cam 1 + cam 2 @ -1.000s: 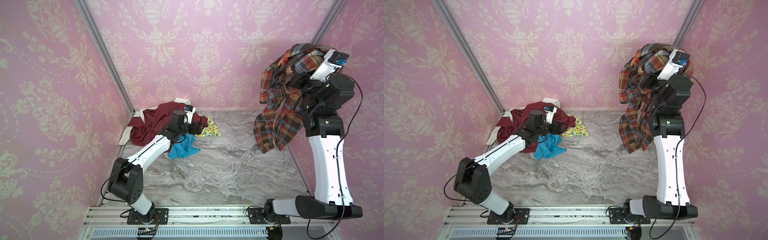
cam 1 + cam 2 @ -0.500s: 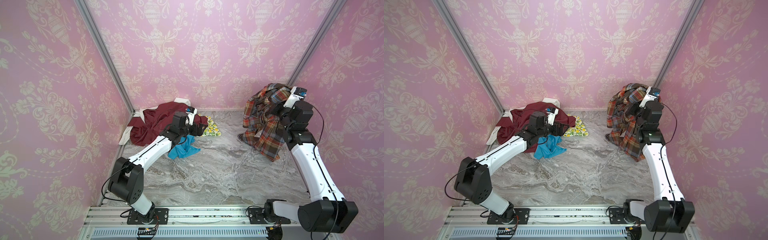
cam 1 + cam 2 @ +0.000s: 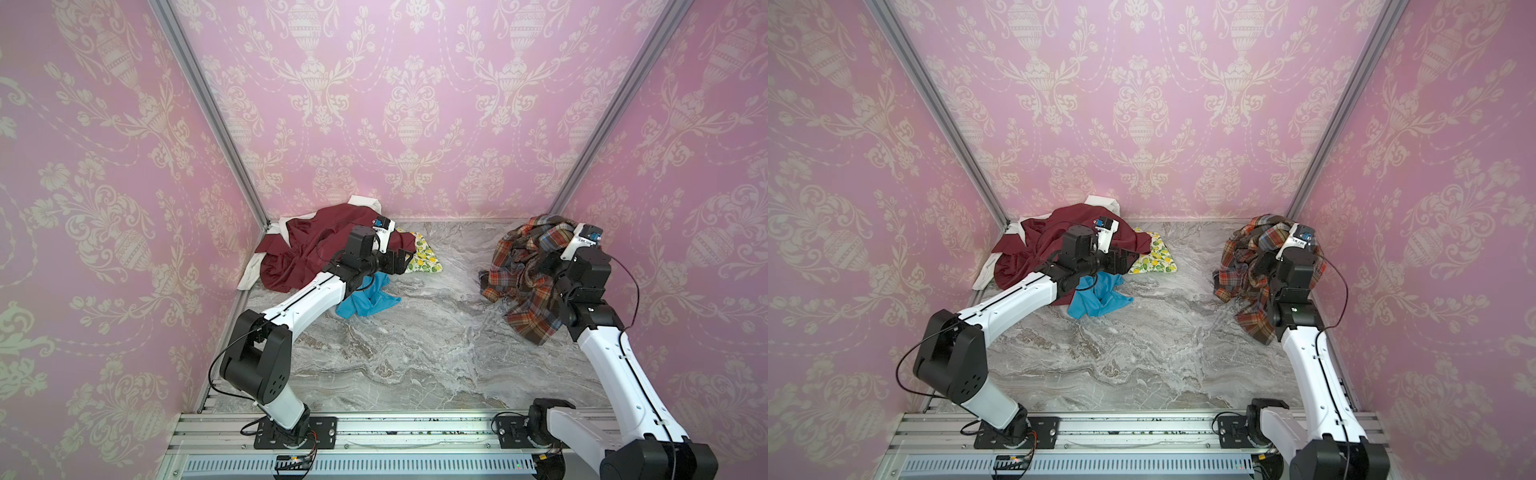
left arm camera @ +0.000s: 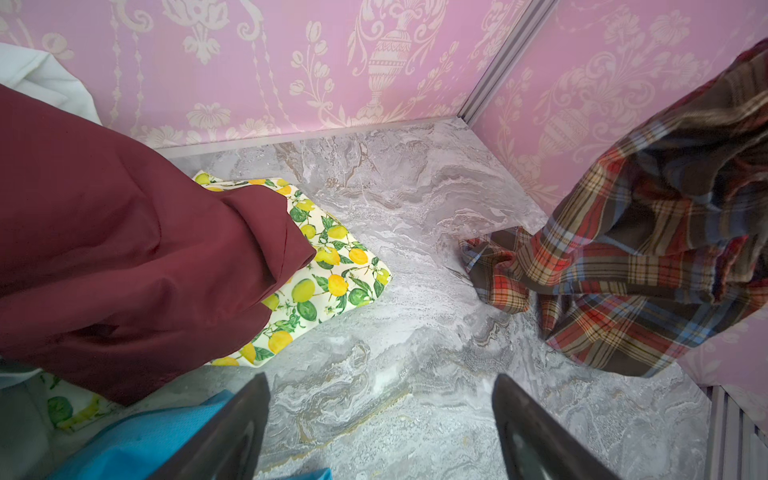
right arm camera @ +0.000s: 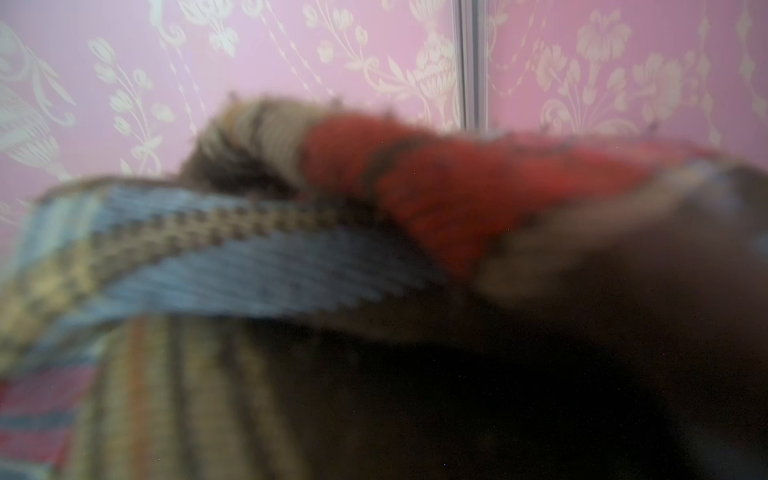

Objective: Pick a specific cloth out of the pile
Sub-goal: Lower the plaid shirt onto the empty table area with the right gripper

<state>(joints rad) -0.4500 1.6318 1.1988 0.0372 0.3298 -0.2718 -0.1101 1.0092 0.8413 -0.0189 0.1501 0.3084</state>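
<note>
- Calling it nearly done: the plaid shirt (image 3: 525, 286) sits at the right of the frame in both top views, well apart from the pile (image 3: 307, 249) at upper left.
- Mostly hidden, the right claw (image 3: 542, 259) is shut in its folds; letting go looks like what's left.
- Meanwhile the left claw (image 4: 380, 407) is wide open, empty.

Crumpled plaid cloth (image 3: 517, 286) far right; pile (image 3: 299, 251) back-left.

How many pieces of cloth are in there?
5 visible. Heaped at the back left: maroon garment, white cloth, lemon-print cloth, blue cloth. Apart on the right: plaid cloth. The white bits may be two pieces, and more may hide underneath.
</note>
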